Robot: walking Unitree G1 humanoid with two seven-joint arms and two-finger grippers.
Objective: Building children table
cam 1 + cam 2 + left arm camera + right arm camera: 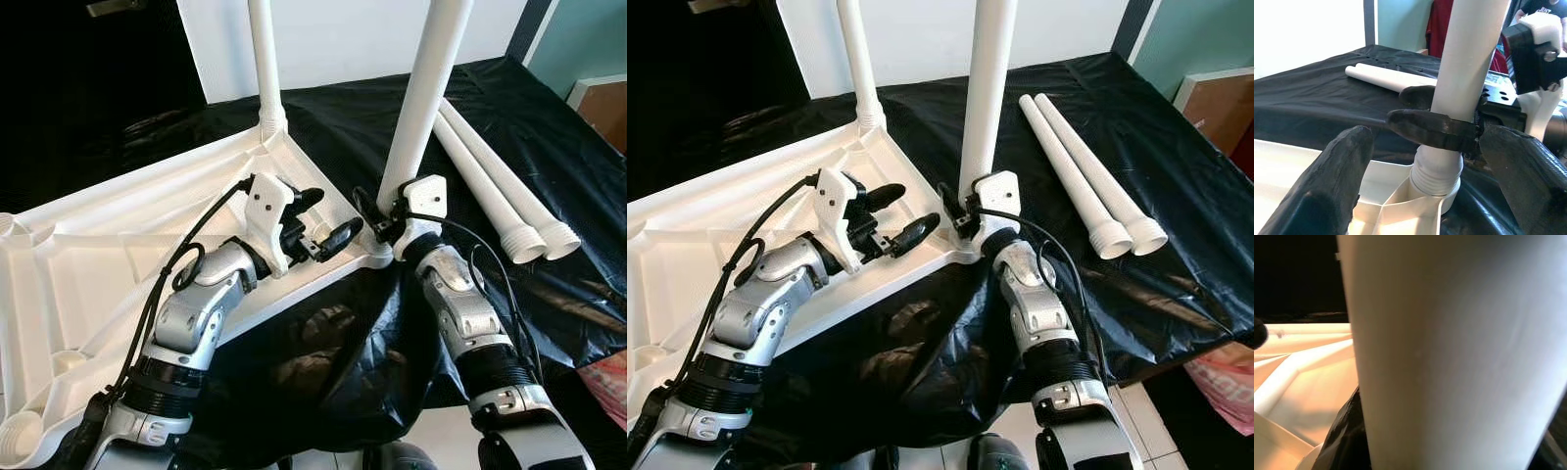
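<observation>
A white table top (pixel 88 255) lies upside down on a black cloth. One white leg (pixel 265 59) stands upright in its far corner. A second leg (pixel 423 98) stands in the near right corner socket (pixel 1435 183), and my right gripper (pixel 382 217) is shut around its lower end. The right gripper's black fingers (pixel 1432 129) wrap the leg just above the threaded base. My left gripper (pixel 328 217) is open over the table top, just left of that corner, touching nothing. The held leg (pixel 1459 352) looms close in the right wrist view.
Two loose white legs (pixel 495 186) lie side by side on the black cloth (pixel 549 127) to the right. A white wall stands behind the table. The cloth hangs over the near edge between my arms, and a person in a black shirt stands beyond (pixel 1440 24).
</observation>
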